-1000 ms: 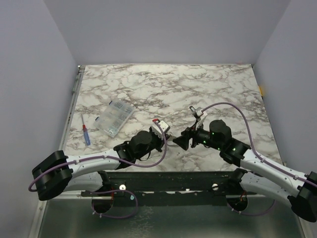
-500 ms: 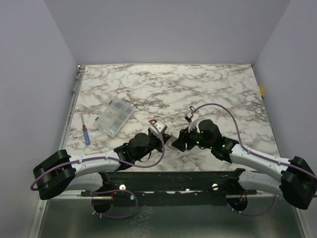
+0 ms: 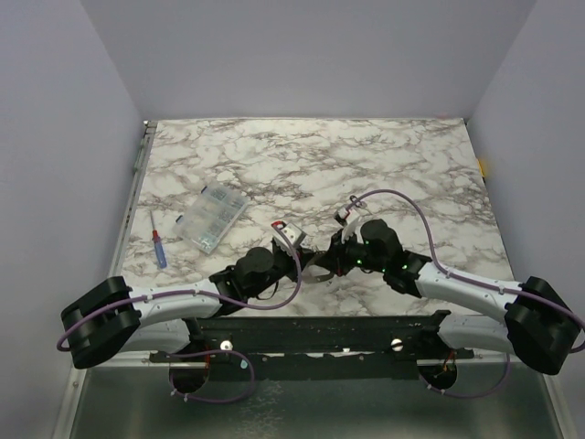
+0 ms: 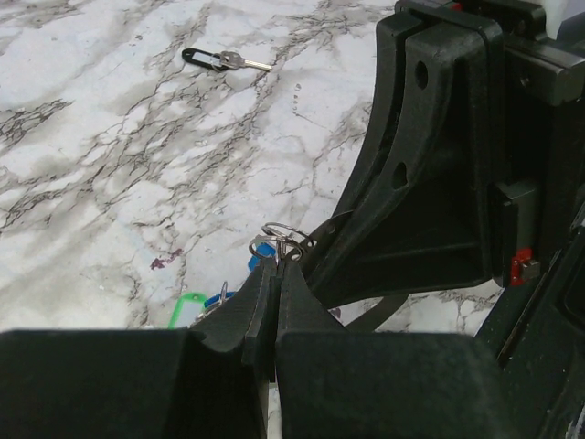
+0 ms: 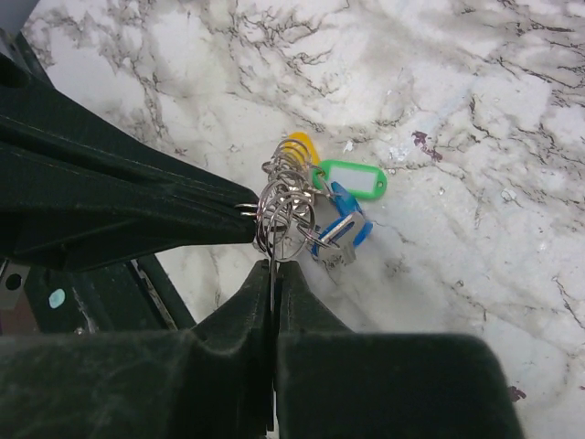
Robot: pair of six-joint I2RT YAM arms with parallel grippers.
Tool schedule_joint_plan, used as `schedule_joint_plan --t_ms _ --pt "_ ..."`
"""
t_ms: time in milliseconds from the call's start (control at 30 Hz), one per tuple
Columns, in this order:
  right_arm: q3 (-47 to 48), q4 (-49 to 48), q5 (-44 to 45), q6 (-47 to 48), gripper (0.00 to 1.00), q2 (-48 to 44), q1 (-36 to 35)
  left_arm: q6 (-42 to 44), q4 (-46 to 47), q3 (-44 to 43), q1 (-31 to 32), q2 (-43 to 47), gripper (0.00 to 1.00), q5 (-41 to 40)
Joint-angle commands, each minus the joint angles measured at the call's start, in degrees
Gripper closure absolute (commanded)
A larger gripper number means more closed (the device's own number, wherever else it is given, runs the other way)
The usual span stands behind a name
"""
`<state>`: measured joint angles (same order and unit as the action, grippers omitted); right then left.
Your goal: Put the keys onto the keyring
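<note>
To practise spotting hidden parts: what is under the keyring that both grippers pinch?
Beneath the keyring show a yellow tag, a green tag, a blue tag and a silver key. The overlapping rings cover where each joins, and the right gripper hides anything nearer.

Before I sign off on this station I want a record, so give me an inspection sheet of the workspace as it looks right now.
Surface: marble-patterned table; a few small dark specks.
Job's things: keyring, a bunch of metal rings pinched from two sides; yellow, green and blue tags and a silver key hang on it.
Clutter: clear compartment box; screwdriver; dark clip with a loose key.
Grippers: left gripper and right gripper both shut on the keyring.
Cables: purple cables, one looping over each arm; no snag seen.
Surroundings: plain pale walls on three sides.
</note>
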<state>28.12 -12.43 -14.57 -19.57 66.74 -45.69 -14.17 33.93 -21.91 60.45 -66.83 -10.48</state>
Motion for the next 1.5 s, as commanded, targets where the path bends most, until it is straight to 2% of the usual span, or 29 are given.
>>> schedule_joint_plan --t_ms 0,33,133,200,233,300,533,667,733,800,933,1033,1167,1300,1467 --pt "1.3 -1.2 -0.1 1.7 0.99 0.0 -0.1 -0.6 3.1 1.1 -0.1 1.8 0.99 2.2" --pt "1.5 -0.8 0.1 1.8 0.99 -0.4 -0.2 -0.5 2.5 1.2 -0.1 2.4 0.92 2.3" --pt "2.2 0.9 0.0 2.4 0.99 -1.7 -0.2 -0.1 -3.6 -0.3 -0.1 5.7 0.59 2.0" --pt "2.9 2.6 -0.3 2.8 0.99 -3.2 -0.2 0.6 -9.3 -2.1 -0.2 8.9 0.42 1.4" --pt "3.2 3.5 -0.6 3.1 0.99 -4.1 -0.2 1.3 -12.9 -3.3 -0.2 10.7 0.36 1.2" --pt "3.9 5.4 -0.9 3.7 0.99 -6.2 -0.2 3.4 -21.1 -6.7 -0.3 13.6 0.31 1.1" --pt "5.8 8.9 -4.6 3.9 0.99 -11.9 -0.1 9.5 -45.9 -20.7 -0.4 17.6 0.31 3.3" --pt "5.3 8.4 -10.1 3.1 0.99 -14.5 -0.2 13.8 -56.3 -25.5 -0.4 18.1 0.39 -1.2" --pt "3.7 5.8 -14.2 3.4 0.99 -16.6 -0.2 17.0 -58.1 -26.3 -0.6 18.4 0.44 0.2" --pt "2.3 3.1 -16.5 3.3 0.99 -19.3 -0.2 20.0 -60.2 -27.9 -0.6 18.9 0.44 5.2" --pt "-3.1 -4.6 -6.8 -2.1 0.99 -28.1 -0.2 24.3 -63.0 -32.0 -0.6 20.0 0.37 8.9" --pt "-5.9 -11.3 -6.3 -5.4 0.99 -30.7 -0.2 27.8 -63.7 -33.2 -0.6 20.5 0.34 11.9" --pt "-4.9 -12.8 -12.3 -5.7 0.99 -27.8 -0.2 32.7 -62.4 -33.2 -0.7 20.3 0.32 18.9" --pt "-3.8 -11.8 -14.0 -5.3 0.99 -27.8 -0.2 34.1 -59.1 -32.2 -0.6 20.4 0.32 24.1" --pt "-2.5 -10.0 -16.7 -3.7 0.99 -27.6 -0.2 34.0 -56.2 -29.5 -0.6 19.6 0.33 23.7"
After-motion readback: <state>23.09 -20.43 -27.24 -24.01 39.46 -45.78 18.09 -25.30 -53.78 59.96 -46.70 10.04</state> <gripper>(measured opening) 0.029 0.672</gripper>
